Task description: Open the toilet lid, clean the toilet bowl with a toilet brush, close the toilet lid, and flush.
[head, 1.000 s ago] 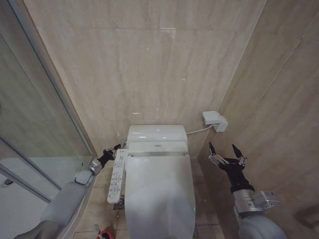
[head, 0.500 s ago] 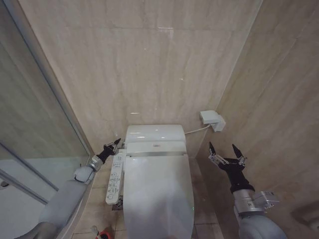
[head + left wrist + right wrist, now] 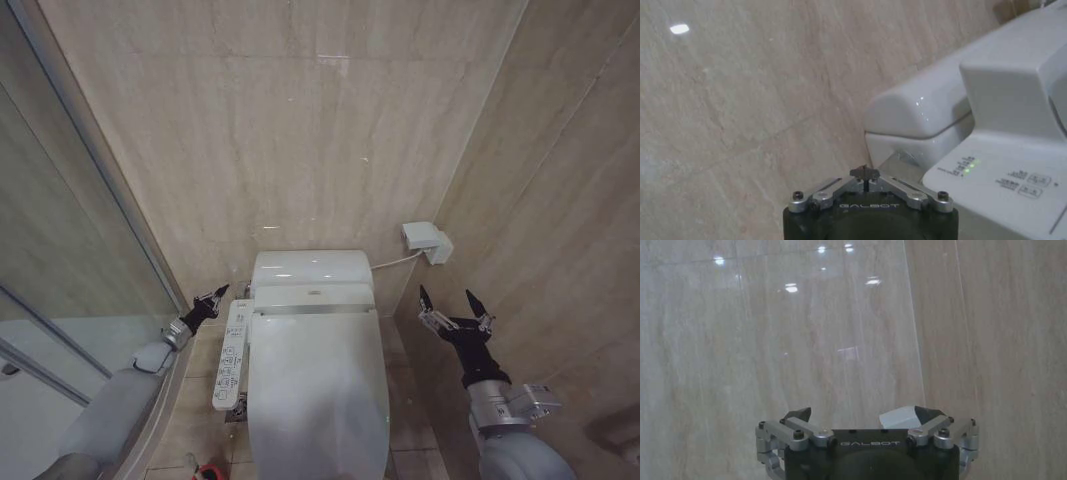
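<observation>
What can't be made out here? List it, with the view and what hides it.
- Toilet bowl: head view, fully covered by the shut toilet lid.
- Toilet brush: head view, only a red scrap shows at the bottom edge; the handle is cut off.
- Control panel buttons: head view, too small to read.
- Left gripper tips: left wrist view, pressed together.
- Right gripper: open, beside the toilet.

Beige tiled floor (image 3: 205, 395) across the lower frame, bearing the white toilet (image 3: 316, 350) at lower centre with its toilet lid (image 3: 318, 390) down, and a red brush holder (image 3: 211, 472) at the bottom edge, lower left
</observation>
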